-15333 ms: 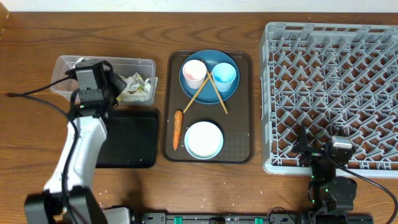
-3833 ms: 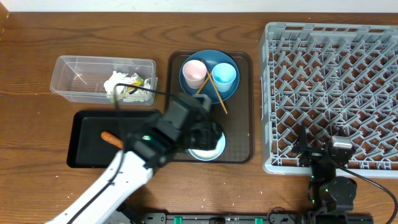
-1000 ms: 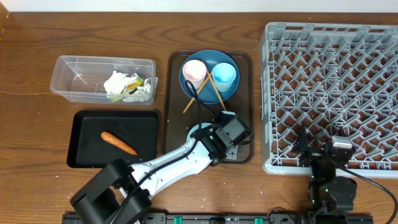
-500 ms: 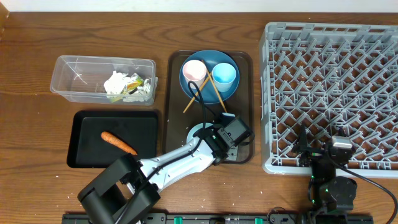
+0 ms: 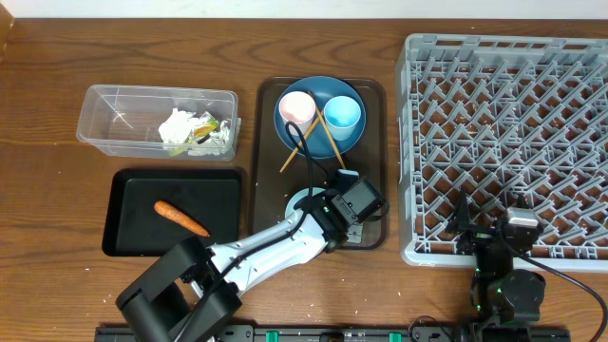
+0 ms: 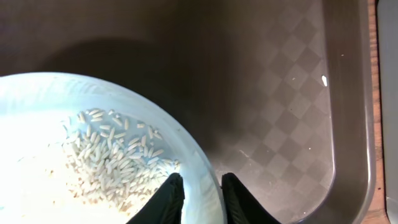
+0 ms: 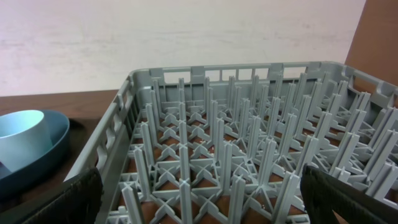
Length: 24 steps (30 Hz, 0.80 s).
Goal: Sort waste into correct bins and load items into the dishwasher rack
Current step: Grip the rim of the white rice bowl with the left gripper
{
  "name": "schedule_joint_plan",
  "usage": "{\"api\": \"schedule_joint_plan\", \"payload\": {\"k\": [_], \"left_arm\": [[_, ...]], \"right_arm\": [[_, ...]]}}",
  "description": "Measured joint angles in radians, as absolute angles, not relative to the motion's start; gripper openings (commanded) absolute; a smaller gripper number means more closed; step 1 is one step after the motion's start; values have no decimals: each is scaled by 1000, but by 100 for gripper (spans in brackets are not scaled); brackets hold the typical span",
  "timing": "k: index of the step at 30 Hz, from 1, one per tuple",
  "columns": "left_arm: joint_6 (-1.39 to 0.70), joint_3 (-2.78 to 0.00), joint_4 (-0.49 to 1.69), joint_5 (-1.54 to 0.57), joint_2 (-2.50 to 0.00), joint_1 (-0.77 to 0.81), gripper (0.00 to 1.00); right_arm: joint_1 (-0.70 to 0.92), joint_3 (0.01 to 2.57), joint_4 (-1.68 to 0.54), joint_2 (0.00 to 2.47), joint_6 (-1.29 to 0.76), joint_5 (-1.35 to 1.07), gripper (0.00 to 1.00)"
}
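Left pincer [image 6: 202,182]: part open astride rim of pale blue-white bowl [image 6: 37,155], loose white rice grains [image 6: 112,158] inside; we judged emptying next; right pincer [image 7: 205,196] wide, idle.

Left of the black claw [image 6: 200,182], white rice [image 6: 115,155] is lying in a pale blue-white bowl [image 6: 37,143]. Ahead and right of the claw, the tray [image 6: 280,124] is showing dark brown, carrying a faint checkered pattern.

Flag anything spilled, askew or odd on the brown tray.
Loose rice lies in the bowl, and one white speck, maybe a stray grain, sits on the tray outside it. The chopsticks lie crossed over the plate, tips overhanging onto the tray.
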<state>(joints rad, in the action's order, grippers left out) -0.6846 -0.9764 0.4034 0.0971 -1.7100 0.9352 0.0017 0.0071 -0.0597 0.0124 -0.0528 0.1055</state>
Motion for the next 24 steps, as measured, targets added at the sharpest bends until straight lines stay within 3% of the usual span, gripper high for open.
{"api": "schedule_joint_plan", "payload": {"k": [24], "left_arm": [[-685,-976,419,97,-1709,935,19]], "right_arm": [[2,7,-60,12,-53,105,99]]}}
